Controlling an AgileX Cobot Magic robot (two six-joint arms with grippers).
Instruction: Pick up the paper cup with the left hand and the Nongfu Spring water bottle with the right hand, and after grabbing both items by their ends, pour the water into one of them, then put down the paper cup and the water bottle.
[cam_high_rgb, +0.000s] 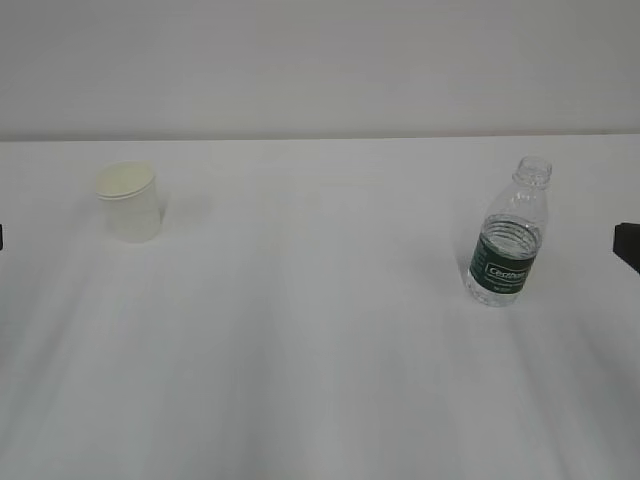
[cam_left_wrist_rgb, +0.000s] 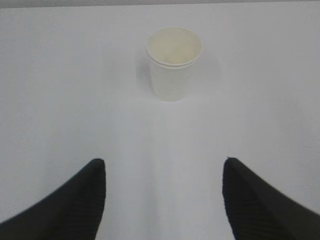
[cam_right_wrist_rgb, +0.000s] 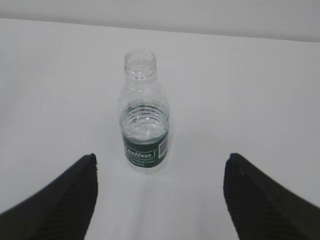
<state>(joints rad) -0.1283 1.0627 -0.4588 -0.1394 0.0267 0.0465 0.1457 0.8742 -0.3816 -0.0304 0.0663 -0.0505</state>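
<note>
The white paper cup (cam_high_rgb: 130, 200) stands upright at the left of the white table, its cream inside showing. In the left wrist view the paper cup (cam_left_wrist_rgb: 173, 62) is straight ahead of my left gripper (cam_left_wrist_rgb: 162, 164), well beyond the fingertips; the jaws are open and hold nothing. The water bottle (cam_high_rgb: 508, 235) stands upright and capless at the right, with water (cam_right_wrist_rgb: 145, 127) up to about its shoulder. My right gripper (cam_right_wrist_rgb: 161, 159) is open, with the bottle (cam_right_wrist_rgb: 145, 115) well ahead of its fingertips and untouched.
The white table (cam_high_rgb: 320, 340) reaches back to a pale wall (cam_high_rgb: 320, 60). A dark sliver of the left arm (cam_high_rgb: 1, 237) shows at the left edge and part of the right arm (cam_high_rgb: 628, 246) at the right edge.
</note>
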